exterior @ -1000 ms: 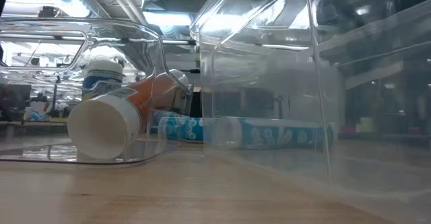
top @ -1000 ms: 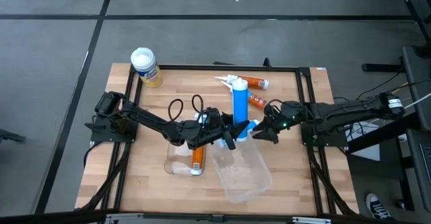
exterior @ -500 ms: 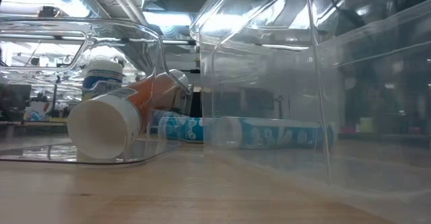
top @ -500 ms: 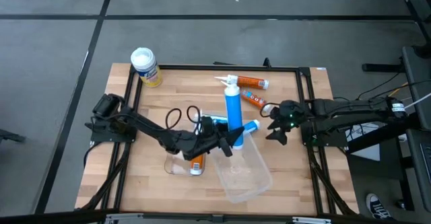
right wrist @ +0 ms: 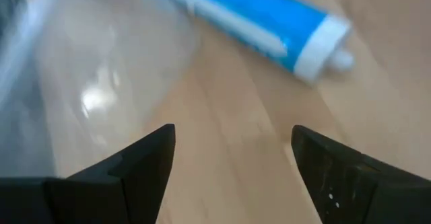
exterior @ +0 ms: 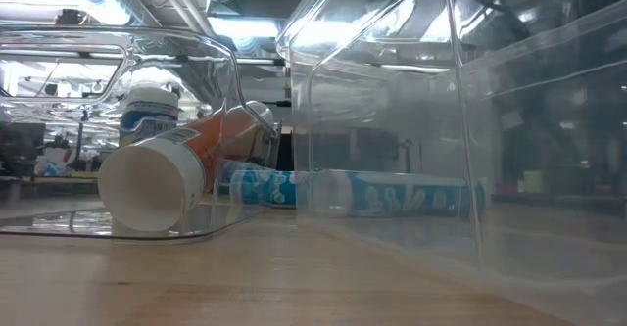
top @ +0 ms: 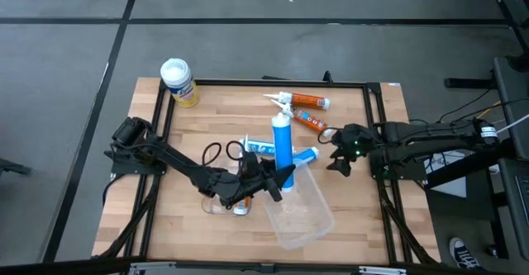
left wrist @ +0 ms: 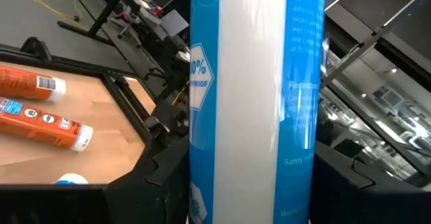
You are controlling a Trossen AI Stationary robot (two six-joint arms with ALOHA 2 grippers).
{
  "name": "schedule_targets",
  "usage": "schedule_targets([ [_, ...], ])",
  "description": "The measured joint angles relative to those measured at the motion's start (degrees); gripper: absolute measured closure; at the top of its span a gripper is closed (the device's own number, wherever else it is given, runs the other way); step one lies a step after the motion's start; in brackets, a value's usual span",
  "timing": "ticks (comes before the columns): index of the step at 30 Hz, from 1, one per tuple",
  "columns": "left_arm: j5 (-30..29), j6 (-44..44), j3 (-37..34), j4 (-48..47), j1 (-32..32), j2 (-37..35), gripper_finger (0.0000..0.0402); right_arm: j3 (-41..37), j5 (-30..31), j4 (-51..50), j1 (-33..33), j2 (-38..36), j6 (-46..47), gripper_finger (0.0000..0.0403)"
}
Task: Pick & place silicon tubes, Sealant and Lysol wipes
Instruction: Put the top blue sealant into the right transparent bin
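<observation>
Movement in the last second belongs to both arms, the right more than the left: the left gripper, clamped on the upright blue sealant tube, has carried it leftward and nearer, from beside the far orange tubes to the left rim of the big clear bin. The left wrist view shows the same tube filling the gap between the dark fingers, gripped on both sides. By my reckoning it is on its way into a container, though whether the big bin or the smaller clear tray to its left is meant, I cannot tell.

The right gripper has backed off to the right over the same second; its fingers stand wide with nothing between them, hanging over bare wood near a second blue tube lying flat.

One orange tube lies in the small tray already. Two more orange tubes lie at the far side of the table, not yet collected. The Lysol wipes stand upright at the far left corner, well apart from both arms, so most of the job remains.
</observation>
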Motion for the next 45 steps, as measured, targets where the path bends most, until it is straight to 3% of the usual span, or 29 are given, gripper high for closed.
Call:
schedule_targets([
  [2,0.5,0.0,0.0,0.0,0.3,0.0,0.0193,0.0,1.1,3.6,0.4,0.0,0.5,0.0105],
  [5,2.6,0.6,0.0,-0.1,0.6,0.0,0.0193,0.0,1.0,11.3,3.2,-0.9,-10.5,0.0105],
  [8,4.0,0.6,0.0,-0.1,1.0,0.0,0.0193,-0.2,3.1,11.1,5.7,-2.9,-13.1,0.0105],
  [14,3.9,0.6,0.0,-0.4,1.0,0.0,0.0193,-8.0,6.9,23.6,9.4,-10.0,-10.2,0.0105],
  [23,3.0,-2.2,0.0,-0.4,1.0,0.0,0.0193,-24.3,6.2,41.6,10.0,-17.1,-0.9,0.0105],
  [29,2.9,-6.7,0.0,-0.4,1.0,0.0,0.0193,-29.1,6.4,42.0,10.8,-21.6,-0.7,0.0105],
  [37,1.1,-12.7,0.2,-0.8,1.0,0.0,0.0193,-29.1,10.6,34.2,10.8,-24.1,-8.9,0.0105],
  [45,1.8,-14.0,4.8,-13.6,0.9,0.0,0.0193,-29.1,10.6,34.1,10.8,-24.1,-16.2,0.0105],
])
